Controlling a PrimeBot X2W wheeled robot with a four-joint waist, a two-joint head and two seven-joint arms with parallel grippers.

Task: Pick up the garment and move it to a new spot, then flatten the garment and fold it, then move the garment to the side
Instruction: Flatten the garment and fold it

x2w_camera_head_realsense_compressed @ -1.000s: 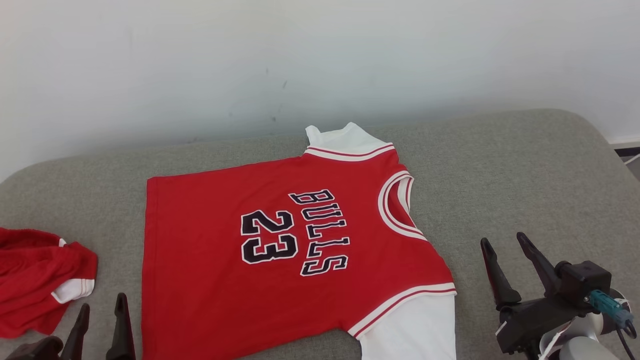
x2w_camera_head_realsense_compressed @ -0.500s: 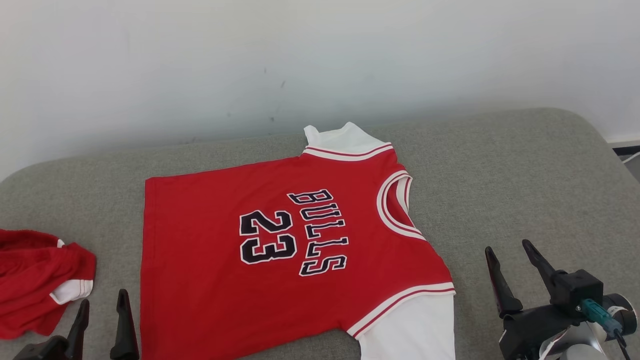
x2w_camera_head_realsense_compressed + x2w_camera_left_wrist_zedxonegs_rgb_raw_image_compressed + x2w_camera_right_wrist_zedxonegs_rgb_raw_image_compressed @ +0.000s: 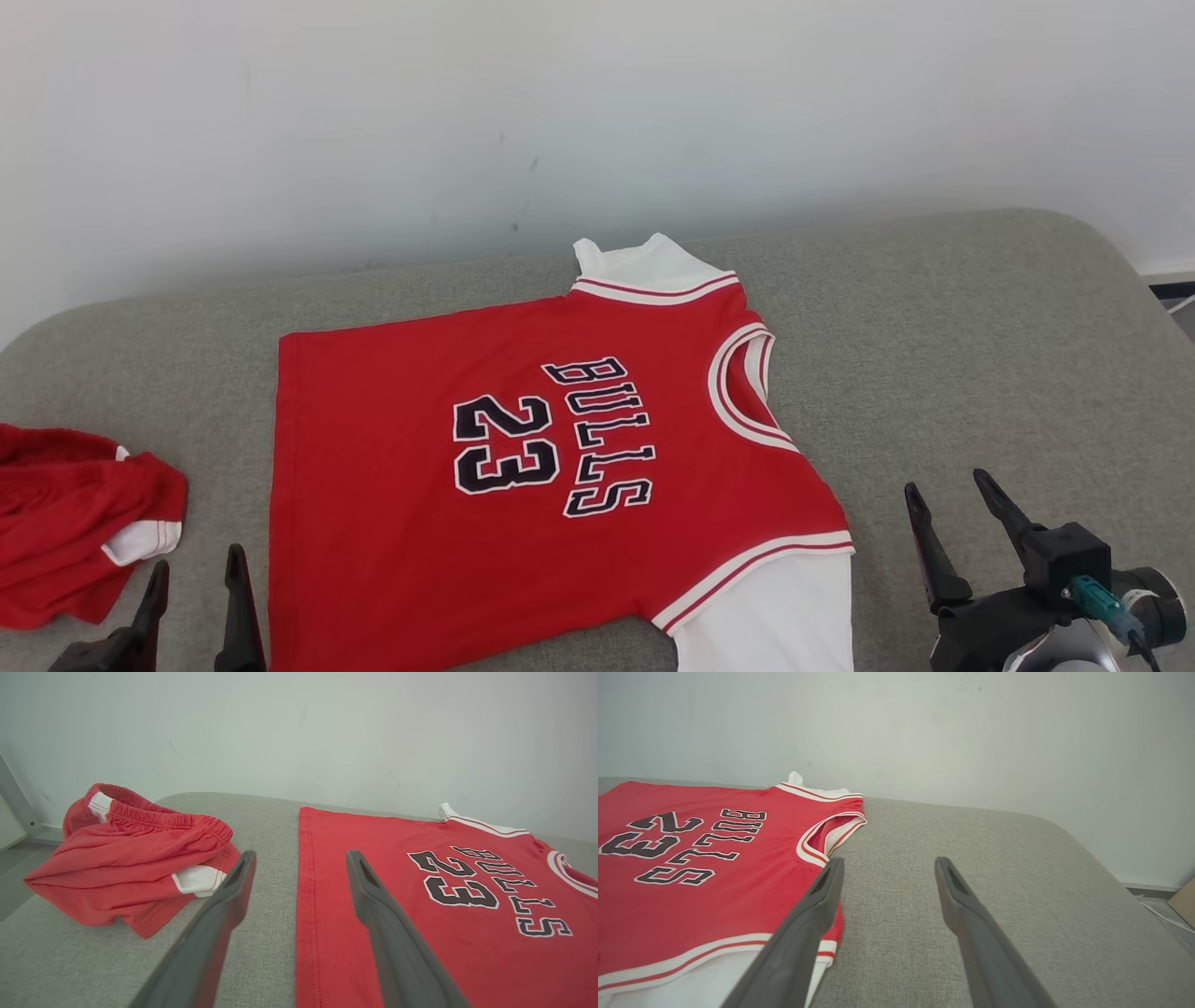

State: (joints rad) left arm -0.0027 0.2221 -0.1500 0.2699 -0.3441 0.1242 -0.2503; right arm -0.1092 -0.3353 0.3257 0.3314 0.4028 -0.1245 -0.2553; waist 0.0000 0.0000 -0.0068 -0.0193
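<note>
Pale wall (image 3: 597, 112) right across the back, and below it the grey padded surface (image 3: 980, 327), rounded at its corners, spanning the head view. Centre stage is the jersey (image 3: 373, 541). It's red, lying flat and face up in the middle of that surface, with the neck hole toward the robot's right and the straight hem toward its left. The far sleeve (image 3: 644, 257), white, pokes out at the back edge close to the wall. The near sleeve (image 3: 775, 616), also white, runs off the bottom of the view. Over on the left are the shorts (image 3: 65, 523), red with white trim and bunched in a heap. They lie apart from the jersey, with a strip of bare grey between the two.

Now the right gripper (image 3: 945, 481), lower right: its two dark fingers stand wide apart with nothing between them, over bare grey just beside the jersey's near shoulder. From its wrist camera, one finger crosses in front of the striped band where red meets white sleeve.

The left gripper (image 3: 198, 557), lower left, has its fingers spread wide too, and nothing is held. It sits at the gap between shorts and hem. From its wrist camera, one finger lines up with the shorts' white trim and the other lies over the jersey's hem side.

Smaller still is the dark lettering (image 3: 560, 439), BULLS and 23, outlined in white and reading sideways. There's also a little teal plug (image 3: 1088, 593) on the right wrist.
</note>
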